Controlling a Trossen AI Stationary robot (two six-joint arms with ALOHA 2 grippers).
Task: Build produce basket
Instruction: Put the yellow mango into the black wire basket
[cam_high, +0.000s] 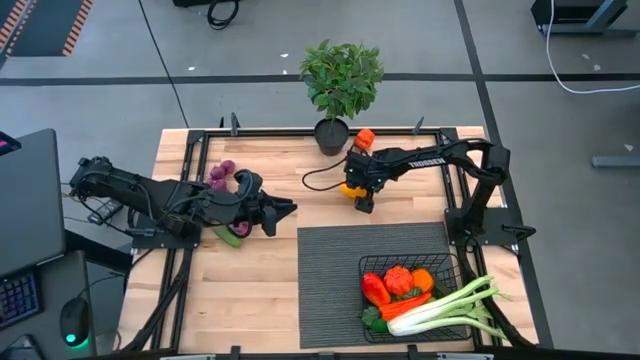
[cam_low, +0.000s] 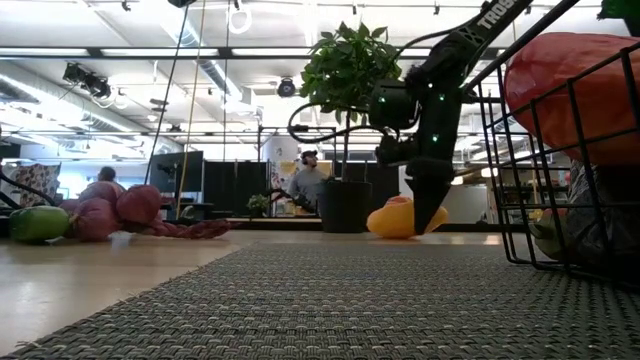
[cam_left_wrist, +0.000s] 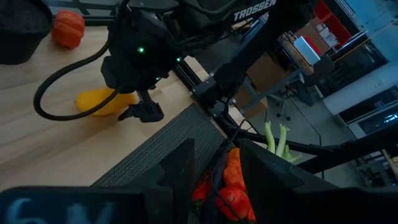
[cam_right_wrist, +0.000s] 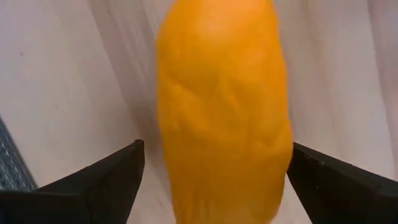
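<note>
At the near right of your bench (cam_high: 250, 290), the black wire basket (cam_high: 452, 268) sits on the dark ribbed mat (cam_high: 330, 280), holding red and orange peppers (cam_high: 398, 281), a carrot and a leek (cam_high: 450, 306) whose green end overhangs the rim. Farther back on the left, your left end effector (cam_high: 285, 210) hovers by the green cucumber (cam_high: 228, 236) and purple grapes (cam_high: 220, 174); its fingers are slightly parted. At centre, your right end effector (cam_right_wrist: 214, 171) points down with fingers spread wide either side of the yellow-orange pepper (cam_right_wrist: 224, 106), not yet gripping it. Beyond stand a small orange fruit (cam_high: 365, 137) and the potted plant (cam_high: 340, 85).
</note>
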